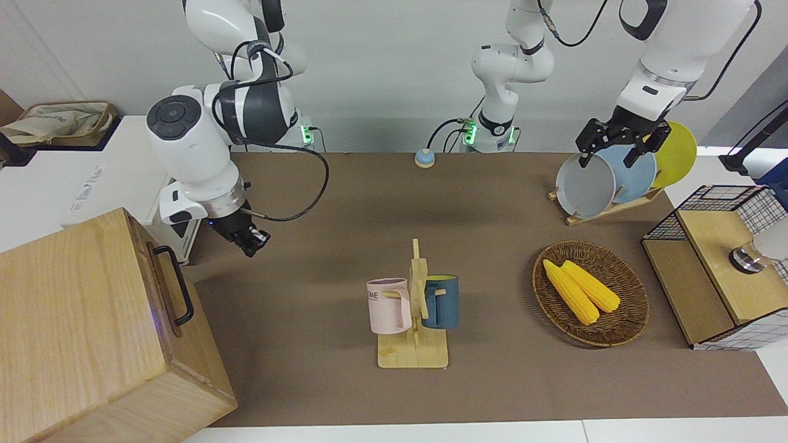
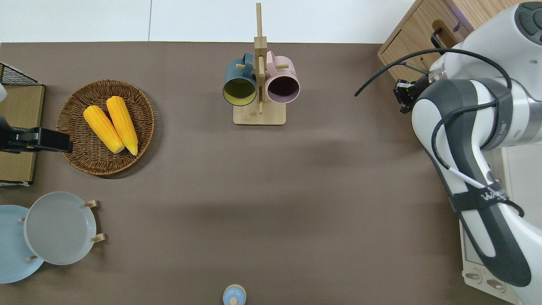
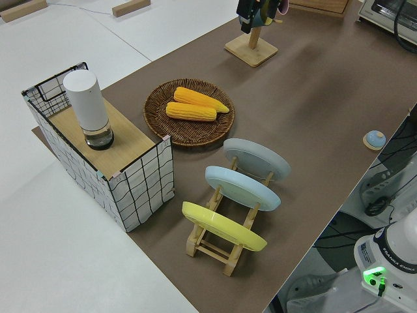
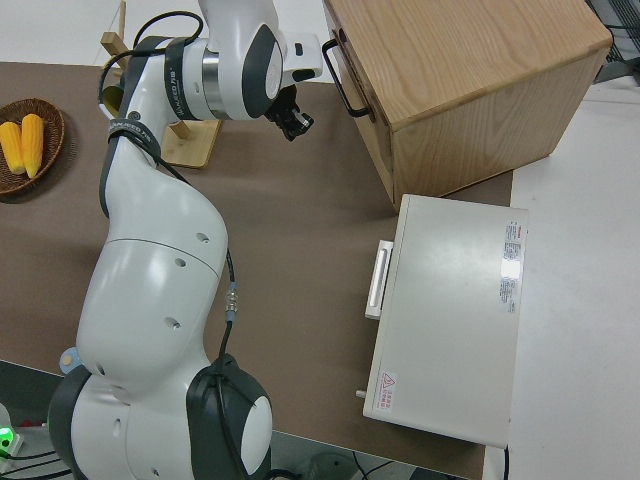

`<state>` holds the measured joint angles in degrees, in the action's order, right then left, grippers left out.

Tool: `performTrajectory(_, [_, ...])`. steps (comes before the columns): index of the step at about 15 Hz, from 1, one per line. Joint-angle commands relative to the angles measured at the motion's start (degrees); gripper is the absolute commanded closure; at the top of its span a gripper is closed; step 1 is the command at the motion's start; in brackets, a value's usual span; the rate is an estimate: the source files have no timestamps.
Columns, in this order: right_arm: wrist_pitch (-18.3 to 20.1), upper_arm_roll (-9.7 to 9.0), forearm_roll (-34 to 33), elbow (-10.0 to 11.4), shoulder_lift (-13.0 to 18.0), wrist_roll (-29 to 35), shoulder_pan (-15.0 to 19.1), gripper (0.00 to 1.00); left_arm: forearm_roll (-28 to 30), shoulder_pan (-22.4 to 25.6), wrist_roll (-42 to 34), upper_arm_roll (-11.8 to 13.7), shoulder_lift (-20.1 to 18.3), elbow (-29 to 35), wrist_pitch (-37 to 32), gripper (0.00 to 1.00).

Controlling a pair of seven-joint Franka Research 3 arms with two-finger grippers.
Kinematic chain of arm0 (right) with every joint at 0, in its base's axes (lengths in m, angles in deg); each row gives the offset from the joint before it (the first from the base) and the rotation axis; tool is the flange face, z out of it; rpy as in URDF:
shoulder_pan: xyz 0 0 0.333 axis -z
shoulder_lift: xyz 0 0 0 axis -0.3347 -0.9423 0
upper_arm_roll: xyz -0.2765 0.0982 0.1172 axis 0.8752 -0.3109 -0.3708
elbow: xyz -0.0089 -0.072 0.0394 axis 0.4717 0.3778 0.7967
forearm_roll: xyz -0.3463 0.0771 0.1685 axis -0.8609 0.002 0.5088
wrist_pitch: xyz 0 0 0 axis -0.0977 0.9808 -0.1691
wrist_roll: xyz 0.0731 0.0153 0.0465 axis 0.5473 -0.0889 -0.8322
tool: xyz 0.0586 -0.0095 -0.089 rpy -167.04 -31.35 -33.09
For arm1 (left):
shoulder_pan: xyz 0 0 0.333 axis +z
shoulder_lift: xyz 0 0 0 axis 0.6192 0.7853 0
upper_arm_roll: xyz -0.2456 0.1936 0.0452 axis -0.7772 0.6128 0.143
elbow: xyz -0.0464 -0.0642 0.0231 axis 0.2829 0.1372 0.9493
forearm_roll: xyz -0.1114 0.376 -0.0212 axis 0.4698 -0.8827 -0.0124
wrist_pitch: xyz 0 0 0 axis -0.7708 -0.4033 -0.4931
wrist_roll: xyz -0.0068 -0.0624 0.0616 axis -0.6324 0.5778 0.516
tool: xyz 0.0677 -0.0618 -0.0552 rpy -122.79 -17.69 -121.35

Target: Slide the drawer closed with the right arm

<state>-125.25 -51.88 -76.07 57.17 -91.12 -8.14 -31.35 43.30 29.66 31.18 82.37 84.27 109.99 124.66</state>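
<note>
The light-wood drawer [image 1: 165,294] sits flush in the front of its big cabinet [image 1: 74,320] at the right arm's end of the table. Its black bar handle [image 1: 175,287] stands free, with nothing on it. The drawer also shows in the overhead view [image 2: 417,31] and the right side view [image 4: 340,45]. My right gripper [image 1: 251,240] is shut and empty. It hangs over the brown table just off the cabinet's front, toward the table's middle, apart from the handle [image 2: 402,95] [image 4: 295,125]. The left arm is parked with its gripper [image 1: 615,151] open.
A wooden mug rack [image 1: 414,344] with a pink and a blue mug stands mid-table. A wicker basket [image 1: 628,311] holds two corn cobs. A plate rack [image 1: 606,209], a wire-mesh box [image 1: 708,277], a white oven [image 4: 450,320] and a small blue bell [image 1: 424,158] are also here.
</note>
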Motion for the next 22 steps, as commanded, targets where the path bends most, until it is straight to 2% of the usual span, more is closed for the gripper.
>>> performTrajectory(1, [5.1, 0.72, -1.3, 1.2, 4.0, -6.5, -2.1, 1.0, -0.7, -1.0, -0.4, 1.0, 0.8, -1.2, 0.0, 0.0])
performTrajectory(2, [6.2, 0.81, -1.3, 1.5, 5.1, -8.3, -2.2, 1.0, -0.7, -1.0, -0.4, 1.0, 0.8, -1.2, 0.0, 0.0])
performTrajectory(5, [8.7, 0.81, -1.4, 5.5, 11.6, -15.6, -2.0, 1.0, -0.7, -1.0, -0.4, 1.0, 0.8, -1.2, 0.0, 0.0])
performTrajectory(7, [10.0, 0.81, -1.6, 7.4, 14.5, -19.7, -1.9, 1.0, -0.7, -1.0, -0.4, 1.0, 0.8, -1.2, 0.0, 0.0])
performTrajectory(9, [10.3, 0.81, -4.4, 10.5, 18.6, -25.4, -1.5, 1.0, -0.7, -1.0, -0.4, 1.0, 0.8, -1.2, 0.0, 0.0])
performTrajectory(14, [10.3, 0.81, -6.7, 13.2, 22.4, -32.2, 0.2, 1.0, -0.7, -1.0, -0.4, 1.0, 0.8, -1.2, 0.0, 0.0])
performTrajectory(17, [10.0, 0.72, -6.9, 12.5, 22.3, -32.0, 0.5, 1.0, -0.7, -1.0, -0.4, 1.0, 0.8, -1.2, 0.0, 0.0])
performTrajectory(18, [9.7, 0.72, -6.9, 12.5, 22.2, -31.8, 0.5, 0.922, -0.7, -1.0, -0.4, 1.0, 0.8, -1.2, 0.0, 0.0])
performTrajectory(19, [9.4, 0.72, -6.8, 12.1, 21.9, -31.8, 0.6, 0.786, -0.7, -1.0, -0.4, 1.0, 0.8, -1.2, 0.0, 0.0])
performTrajectory(21, [9.7, 0.63, -6.6, 10.6, 21.1, -31.8, 1.1, 0.004, -0.7, -1.0, -0.4, 1.0, 0.8, -1.2, 0.0, 0.0])
performTrajectory(22, [9.9, 0.63, -6.2, 10.0, 20.9, -31.7, 1.2, 0.009, -0.7, -1.0, -0.4, 1.0, 0.8, -1.2, 0.0, 0.0])
